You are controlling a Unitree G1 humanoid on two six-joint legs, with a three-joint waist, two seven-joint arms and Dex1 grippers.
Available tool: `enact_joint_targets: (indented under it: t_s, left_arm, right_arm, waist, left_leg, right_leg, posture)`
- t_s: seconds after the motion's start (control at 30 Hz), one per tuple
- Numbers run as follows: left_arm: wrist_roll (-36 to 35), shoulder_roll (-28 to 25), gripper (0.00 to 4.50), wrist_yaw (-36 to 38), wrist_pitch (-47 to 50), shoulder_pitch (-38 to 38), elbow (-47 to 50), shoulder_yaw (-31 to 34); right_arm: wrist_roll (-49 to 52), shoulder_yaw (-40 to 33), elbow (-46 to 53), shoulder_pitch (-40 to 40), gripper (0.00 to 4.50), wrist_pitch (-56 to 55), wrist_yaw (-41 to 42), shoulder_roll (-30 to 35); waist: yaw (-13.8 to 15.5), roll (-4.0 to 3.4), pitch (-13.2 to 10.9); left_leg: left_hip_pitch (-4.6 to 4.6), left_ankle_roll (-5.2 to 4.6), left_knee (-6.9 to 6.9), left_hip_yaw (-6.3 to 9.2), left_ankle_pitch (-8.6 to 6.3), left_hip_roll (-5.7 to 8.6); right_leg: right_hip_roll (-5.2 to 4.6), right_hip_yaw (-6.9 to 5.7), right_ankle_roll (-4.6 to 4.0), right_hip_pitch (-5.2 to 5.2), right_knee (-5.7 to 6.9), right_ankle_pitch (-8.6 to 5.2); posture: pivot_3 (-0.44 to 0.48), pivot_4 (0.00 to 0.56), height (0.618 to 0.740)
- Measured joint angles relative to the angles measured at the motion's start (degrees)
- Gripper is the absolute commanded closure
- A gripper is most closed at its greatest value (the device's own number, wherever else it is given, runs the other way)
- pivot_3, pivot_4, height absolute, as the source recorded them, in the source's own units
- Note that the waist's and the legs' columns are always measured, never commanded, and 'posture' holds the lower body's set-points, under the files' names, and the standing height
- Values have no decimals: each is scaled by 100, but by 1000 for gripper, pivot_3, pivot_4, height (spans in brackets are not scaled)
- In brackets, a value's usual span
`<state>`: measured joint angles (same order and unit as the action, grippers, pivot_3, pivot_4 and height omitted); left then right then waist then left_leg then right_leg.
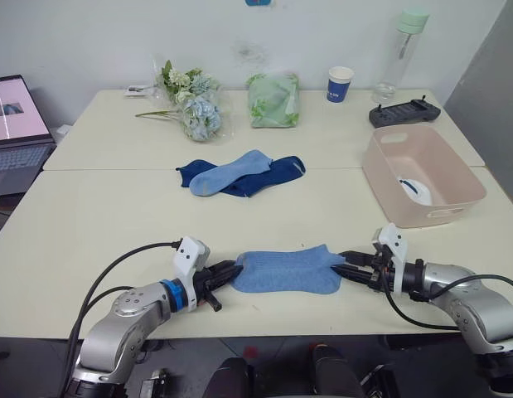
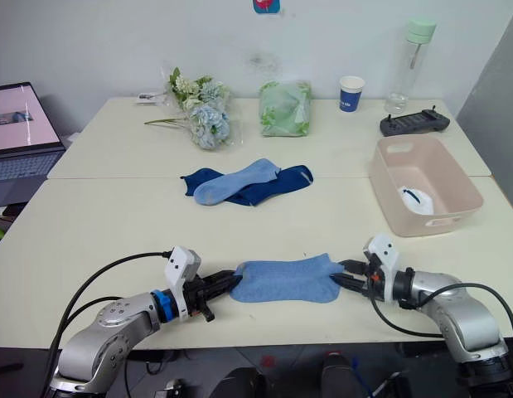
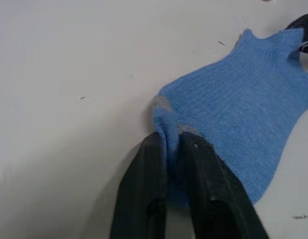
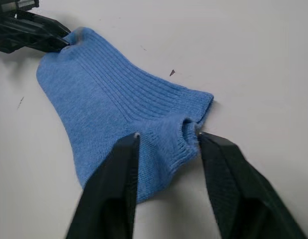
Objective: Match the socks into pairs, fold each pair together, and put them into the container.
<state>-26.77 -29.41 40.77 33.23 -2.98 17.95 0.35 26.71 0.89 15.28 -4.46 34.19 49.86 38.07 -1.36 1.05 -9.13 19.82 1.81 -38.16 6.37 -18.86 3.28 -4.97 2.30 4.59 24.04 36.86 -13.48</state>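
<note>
A light blue sock (image 1: 287, 271) lay flat near the front edge of the tabletop (image 1: 99, 215), stretched btwn both grippers. Left gripper (image 1: 232, 271) had its fingers (image 3: 193, 194) slightly open and opening at the sock's toe end. Right gripper (image 1: 341, 262) sat at the cuff end, fingers (image 4: 119, 189) spread apart w/ the cuff bunched btwn them, tips touching the fabric but not clamped.

Further back, mid-tabletop: a second light blue sock (image 1: 229, 173) lay across two dark navy socks (image 1: 268, 176). Pale pink container (image 1: 415, 170) stood to the right, close to the right gripper, w/ sth white (image 1: 415, 191) inside. At the rear: flower bunch (image 1: 190, 101), green bag (image 1: 273, 99), blue paper cup (image 1: 340, 84), clear bottle (image 1: 401, 54), black controller (image 1: 404, 112). A laptop (image 1: 16, 124) sat at far left. Nothing lay btwn the held sock and the container.
</note>
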Motion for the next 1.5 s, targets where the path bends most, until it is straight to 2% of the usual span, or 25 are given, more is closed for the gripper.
enact_joint_targets:
  t_s: [0.13,0.3,0.47,0.6,0.73,0.87,1.07,1.27,1.37,1.5]
  left_arm:
    - [-170,-83,1580,5,62,-86,53,219]
    - [-331,-419,29,-9,74,-68,-68,979]
    - [28,-420,29,-203,-670,471,-504,1260]
    - [440,-219,29,-530,-1221,930,-1065,1253]
    - [652,-41,29,-759,-1491,948,-1099,1238]
    - [866,-42,29,-878,-1540,992,-1302,1190]
    - [1669,-4,29,-876,-2195,2354,-3112,499]
    - [2678,84,29,-1054,-3478,3977,-5714,-228]
    - [3014,105,29,-1193,-4072,4422,-6533,-381]
    - [3155,248,884,-1308,-4587,4720,-7184,-443]
  right_arm:
    - [-94,-287,-92,-27,70,-217,-50,115]
    - [-304,-629,-278,-615,0,-560,-271,129]
    - [-647,-386,-512,-1291,0,-995,-283,-10]
    - [-1182,-31,-1338,-1670,0,-1673,-584,-515]
    - [-1500,55,-1791,-1722,0,-2232,-770,-696]
    - [-1520,18,-1809,-1713,0,-2341,-798,-718]
    - [-1630,200,-1711,-1708,0,-2344,-999,-1114]
    - [-1654,229,-1456,-1653,0,-2158,-1117,-1143]
    - [-1652,216,-1297,-1622,0,-2075,-1136,-1126]
    - [-1657,200,-1111,-1468,0,-1969,-1196,-1097]
  waist:
    - [-16,0,0]
    - [-41,-2,-2]
    - [3,3,0]
    - [-3,4,0]
    - [-11,4,0]
    - [-16,3,-1]
    - [-10,4,0]
    - [-18,4,0]
    - [-24,4,0]
    - [-23,4,0]
  left_leg:
    - [-1,0,0,-1,0,0]
    - [0,0,1,-3,0,0]
    - [4,5,2,0,2,1]
    - [7,5,1,-5,2,4]
    - [9,6,4,-5,2,0]
    - [6,6,2,-3,3,2]
    - [6,8,-5,-1,4,15]
    - [14,9,-4,-1,5,17]
    - [10,9,-4,-3,5,18]
    - [11,8,-6,-1,5,17]
  right_leg:
    - [4,0,0,1,1,0]
    - [8,1,-1,4,2,0]
    - [4,-4,-1,3,-9,0]
    - [-2,0,-1,8,-8,1]
    - [-3,2,-1,14,-9,1]
    - [-2,2,-1,10,-1,1]
    - [3,-5,-3,9,3,3]
    - [2,-6,-3,17,-2,3]
    - [2,-4,-2,15,2,3]
    - [2,-7,-2,15,5,3]
  posture:
    - [0,150,740]
    - [0,150,740]
    - [0,150,740]
    - [0,150,740]
    - [0,150,740]
    - [0,150,740]
    - [0,150,740]
    - [0,150,740]
    - [0,150,740]
    - [0,150,740]
